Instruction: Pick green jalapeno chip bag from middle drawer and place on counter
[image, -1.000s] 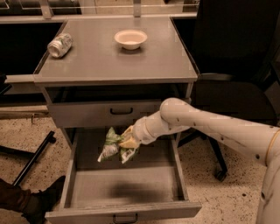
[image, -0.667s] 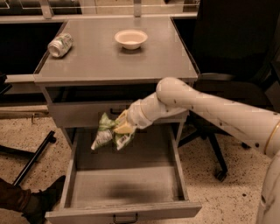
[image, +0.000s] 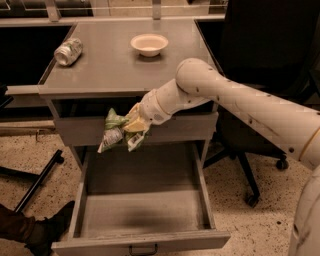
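Note:
My gripper (image: 131, 125) is shut on the green jalapeno chip bag (image: 114, 133), a wrinkly light green and white foil bag. It hangs in the air in front of the shut upper drawer front, above the open middle drawer (image: 142, 220) and just below the counter's front edge. The middle drawer is pulled out and its grey floor is bare. The counter (image: 120, 65) is the flat grey cabinet top behind and above the bag. My white arm reaches in from the right.
A white bowl (image: 149, 44) stands at the back middle of the counter and a silvery drink can (image: 68, 51) lies at its back left. A black office chair (image: 265, 100) stands to the right. A dark shoe (image: 35, 230) and a chair leg are at lower left.
My gripper has lifted the chip bag up out of the middle drawer, from just above the drawer floor to the height of the upper drawer front, and a little to the left.

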